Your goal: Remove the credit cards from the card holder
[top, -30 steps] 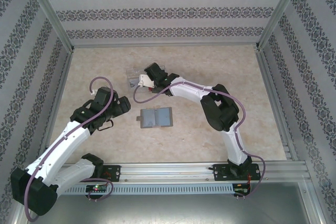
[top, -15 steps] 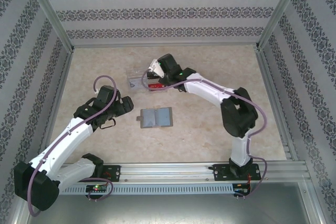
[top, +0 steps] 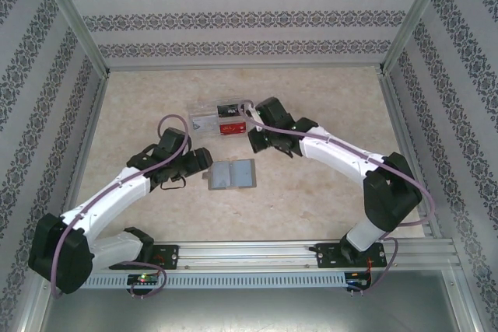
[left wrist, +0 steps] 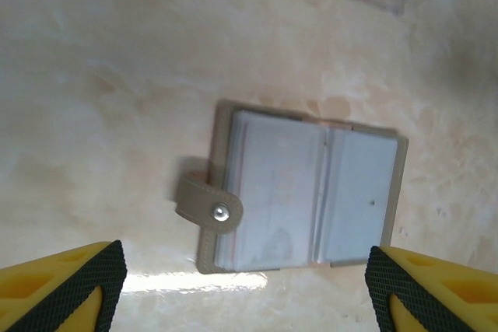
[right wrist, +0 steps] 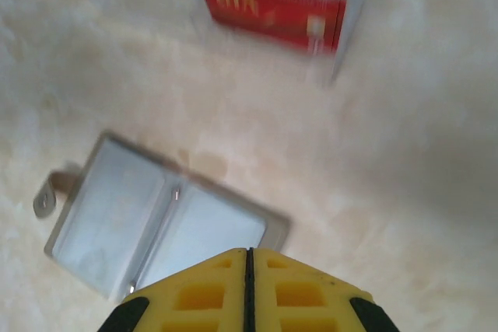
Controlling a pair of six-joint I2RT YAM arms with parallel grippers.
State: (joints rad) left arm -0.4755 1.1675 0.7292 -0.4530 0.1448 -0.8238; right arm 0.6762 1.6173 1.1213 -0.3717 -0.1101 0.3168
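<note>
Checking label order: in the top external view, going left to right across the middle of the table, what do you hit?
left hand → card holder → right hand. The clear tray is left out: it lies farther back and overlaps the holder's span.

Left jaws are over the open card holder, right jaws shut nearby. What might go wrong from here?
1. The card holder lies flat and loose on the table, left jaws wide at either side; closing may pinch or shove the whole holder, not a card.
2. Its strap tab sticks out sideways and may snag a jaw.
3. The clear tray holding the red card sits close to the shut right jaws; a sweep may knock it.
</note>
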